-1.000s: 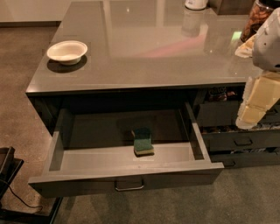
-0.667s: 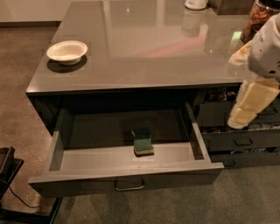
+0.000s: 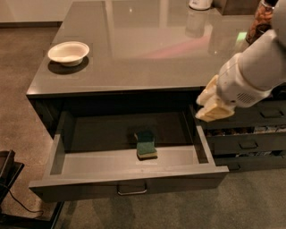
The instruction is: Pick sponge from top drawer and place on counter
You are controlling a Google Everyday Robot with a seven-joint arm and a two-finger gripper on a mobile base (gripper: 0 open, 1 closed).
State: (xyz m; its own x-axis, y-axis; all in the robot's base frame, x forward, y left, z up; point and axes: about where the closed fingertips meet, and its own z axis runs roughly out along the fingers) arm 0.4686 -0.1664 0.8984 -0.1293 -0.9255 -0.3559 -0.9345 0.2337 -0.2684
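Note:
The sponge (image 3: 146, 144), dark green over yellow foam, lies inside the open top drawer (image 3: 129, 185), near the middle of its floor. The drawer is pulled fully out below the glossy grey-brown counter (image 3: 147, 49). My gripper (image 3: 210, 105), with pale yellowish fingers on a white arm, hangs at the counter's front right edge, above the drawer's right wall. It is up and to the right of the sponge and apart from it.
A white bowl (image 3: 68, 52) sits on the counter's left side. A white container (image 3: 200, 4) and a jar (image 3: 261, 20) stand at the counter's far right. Narrower grey drawers (image 3: 250, 138) lie to the right. A dark frame (image 3: 9, 179) stands at lower left.
My arm has swung left and down, bringing the gripper from beside the right drawers to the counter's front edge above the drawer's right wall. The sponge and drawer have not moved.

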